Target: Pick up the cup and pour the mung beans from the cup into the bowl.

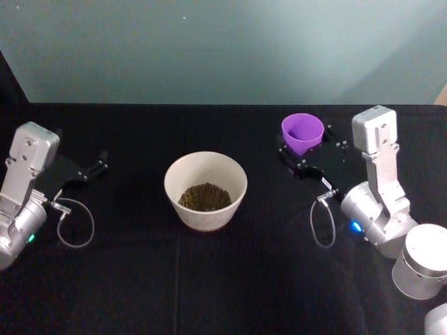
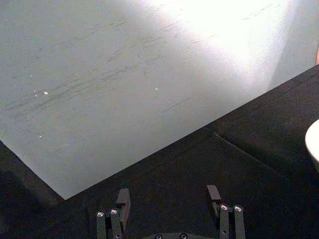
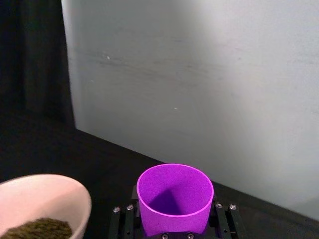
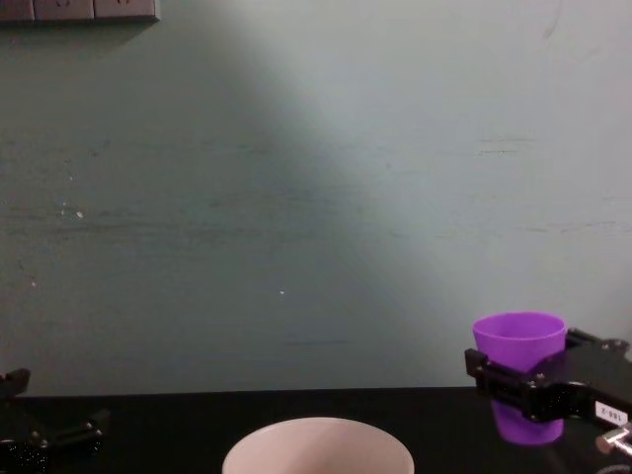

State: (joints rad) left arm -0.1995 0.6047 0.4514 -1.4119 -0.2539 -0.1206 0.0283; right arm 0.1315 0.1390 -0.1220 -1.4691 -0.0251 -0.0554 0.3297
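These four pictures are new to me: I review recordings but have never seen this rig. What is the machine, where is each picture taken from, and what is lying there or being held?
It is a robot with two arms, each ending in a gripper. One camera looks down from its head, one looks across from its chest, and one sits on each wrist.

On the black cloth-covered table stands a wide round whitish bowl with brownish-green mung beans already in it. The right gripper is closed around a small bright purple plastic cup, upright beside the bowl; the right wrist camera shows the cup's inside looking empty. The left gripper rests open on the other side, holding nothing.
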